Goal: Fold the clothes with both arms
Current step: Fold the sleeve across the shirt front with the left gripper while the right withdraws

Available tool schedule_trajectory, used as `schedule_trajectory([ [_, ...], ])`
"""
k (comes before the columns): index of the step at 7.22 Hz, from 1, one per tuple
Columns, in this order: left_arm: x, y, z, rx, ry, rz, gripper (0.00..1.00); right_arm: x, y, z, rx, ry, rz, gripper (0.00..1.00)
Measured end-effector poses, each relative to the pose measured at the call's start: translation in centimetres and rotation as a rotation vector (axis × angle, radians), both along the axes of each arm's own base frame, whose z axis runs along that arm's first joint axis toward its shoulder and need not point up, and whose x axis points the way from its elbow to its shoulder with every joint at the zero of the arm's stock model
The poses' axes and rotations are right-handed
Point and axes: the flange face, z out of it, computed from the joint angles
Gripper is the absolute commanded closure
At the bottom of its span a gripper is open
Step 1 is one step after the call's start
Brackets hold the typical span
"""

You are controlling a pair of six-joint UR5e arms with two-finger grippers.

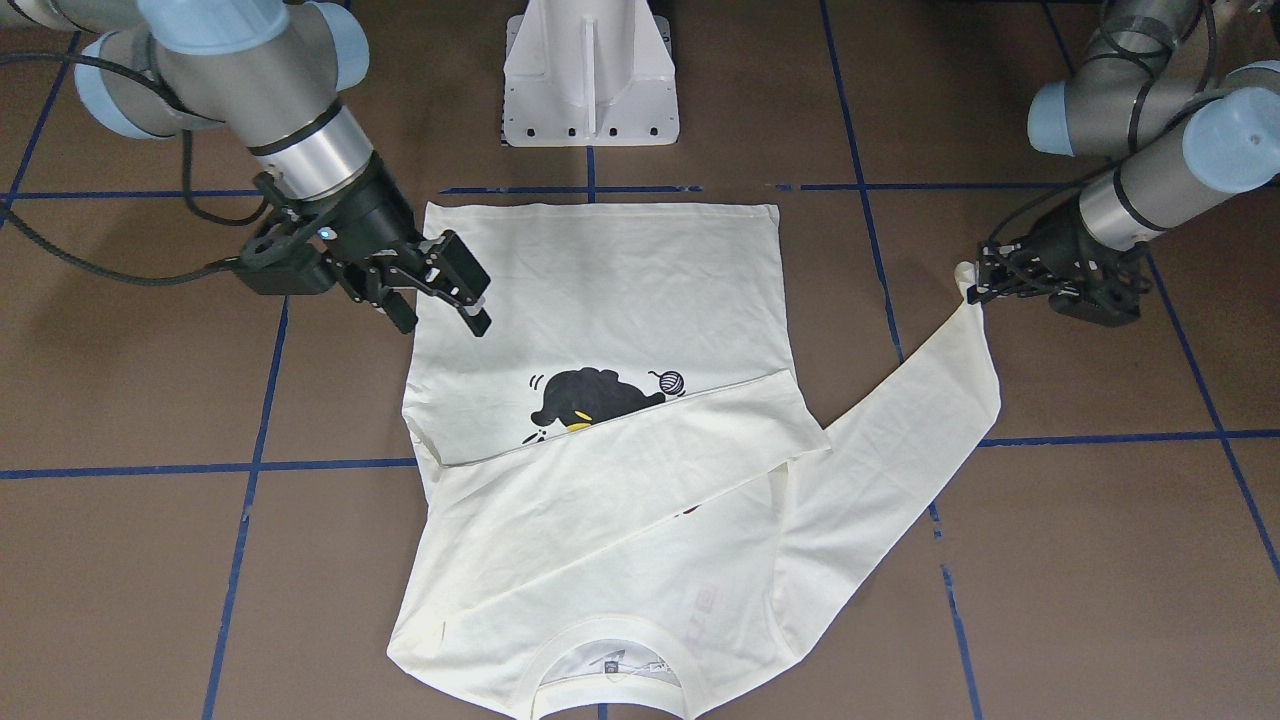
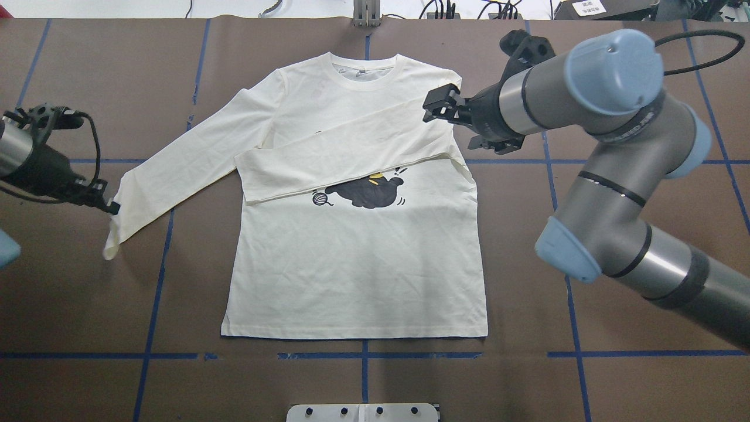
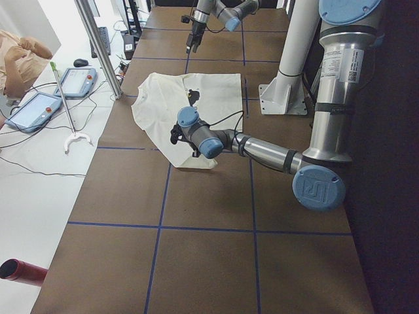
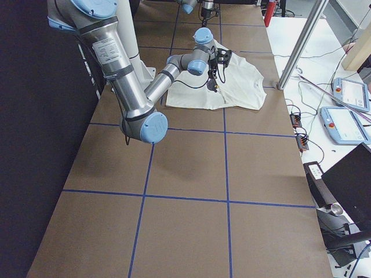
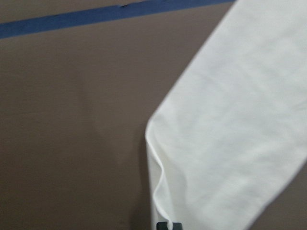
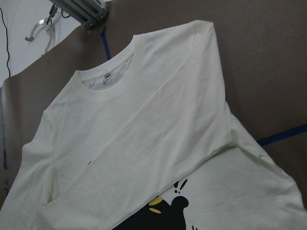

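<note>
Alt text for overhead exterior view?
A cream long-sleeved T-shirt lies flat on a table, one sleeve folded across its chest. The left pincer pinches the other sleeve near its cuff; the right pincer hovers open by the shoulder.

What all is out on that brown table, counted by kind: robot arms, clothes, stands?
Robot arms: 2, the left arm and the right arm
Clothes: 1, the cream T-shirt
Stands: 1, the white pedestal base
Total: 4

I work in a robotics lab. Under my jaws the brown counter [image 2: 76,305] has a blue tape grid [image 2: 644,353]. Beyond them lie teach pendants [image 3: 82,82], cables [image 3: 39,173] and an aluminium post [image 3: 98,46].
</note>
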Motion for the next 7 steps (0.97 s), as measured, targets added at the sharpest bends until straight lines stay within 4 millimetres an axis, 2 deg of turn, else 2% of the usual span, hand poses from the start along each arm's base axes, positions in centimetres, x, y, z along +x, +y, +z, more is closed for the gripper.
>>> schedule_trajectory([
  [1,3.3,-2.3,-8.7,-0.063,0.067,-0.034,1.00,4.7,-1.3,2.9,0.014,0.026,-0.027,0.01],
  [2,8.7,-3.9,-17.7,-0.125,0.105,-0.066,1.00,9.0,-2.0,5.9,0.030,0.054,-0.056,0.01],
  [3,16.4,-4.3,-25.8,-0.156,0.115,-0.114,1.00,12.5,-2.1,8.5,0.045,0.077,-0.078,0.01],
  [4,24.7,-3.8,-32.3,-0.158,0.120,-0.162,1.00,14.7,-2.0,10.4,0.054,0.097,-0.089,0.01],
  [5,30.8,-4.2,-36.3,-0.137,0.138,-0.199,1.00,15.6,-1.9,11.4,0.058,0.108,-0.095,0.01],
  [6,35.7,-4.4,-37.1,-0.101,0.160,-0.240,0.67,16.0,-1.8,11.7,0.060,0.112,-0.097,0.01],
  [7,39.5,-4.3,-35.9,-0.058,0.178,-0.296,0.35,16.0,-1.8,12.0,0.058,0.114,-0.097,0.01],
])
